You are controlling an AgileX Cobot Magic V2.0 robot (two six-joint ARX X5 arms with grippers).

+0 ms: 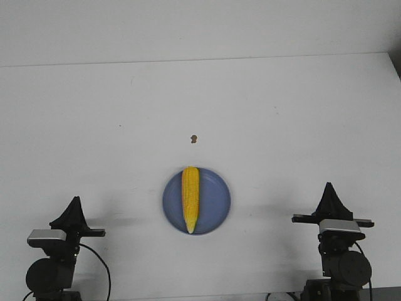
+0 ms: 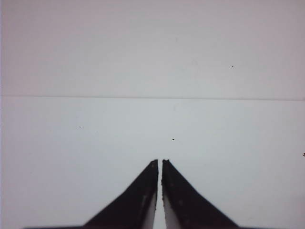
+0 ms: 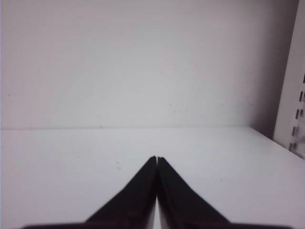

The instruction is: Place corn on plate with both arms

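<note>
Front view: corn [image 1: 190,199] lying lengthwise on plate [image 1: 213,204], tip toward the robot. Left gripper [image 1: 75,202] and right gripper [image 1: 328,188] well apart from it, jaws pressed together, holding nothing. Probably stiff, light, prone to rolling; best pinched at both ends.

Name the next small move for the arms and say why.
Probably none beyond holding still: the corn already lies on the plate, and the left gripper and right gripper sit apart from it, jaws shut and empty.
</note>
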